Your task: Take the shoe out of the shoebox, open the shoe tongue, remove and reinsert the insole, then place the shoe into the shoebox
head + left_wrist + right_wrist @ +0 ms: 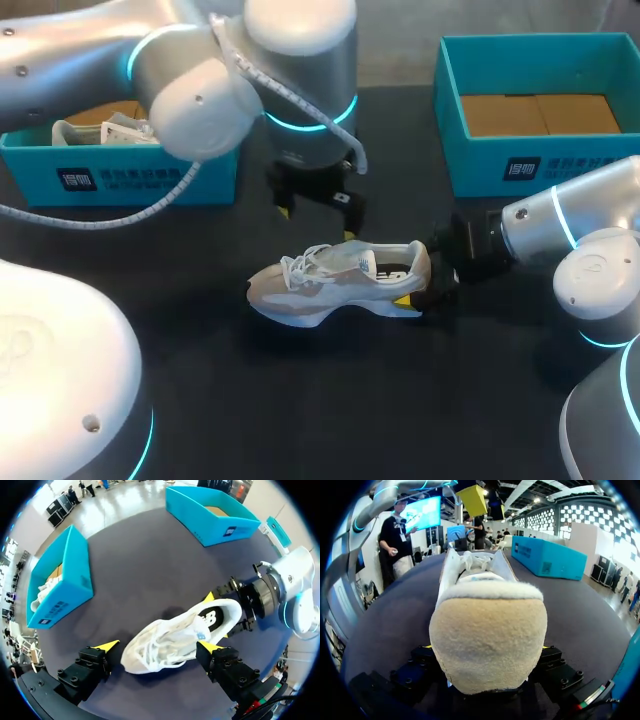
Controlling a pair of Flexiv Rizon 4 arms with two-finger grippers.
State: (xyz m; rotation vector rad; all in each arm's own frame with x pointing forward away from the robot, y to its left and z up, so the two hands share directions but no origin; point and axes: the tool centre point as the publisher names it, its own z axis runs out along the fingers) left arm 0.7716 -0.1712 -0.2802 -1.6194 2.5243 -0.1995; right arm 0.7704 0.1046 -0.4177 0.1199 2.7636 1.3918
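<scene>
Out of the box: the beige-and-white mesh sneaker with white laces [335,280] sits on the dark tabletop [300,400], between the teal cardboard shoebox on our left [150,180] and its twin on our right [500,170]. Our right gripper [422,288] pinches the heel. Our left gripper [317,222] hangs over the laces, fingers spread wide and touching nothing. With only the heel held, we judge that a tug on the tongue could twist the shoe loose.

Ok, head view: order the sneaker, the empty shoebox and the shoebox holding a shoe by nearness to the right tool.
1. Sneaker, heel gripped by the right tool.
2. Empty shoebox, back right.
3. Shoebox holding a shoe, back left.
</scene>
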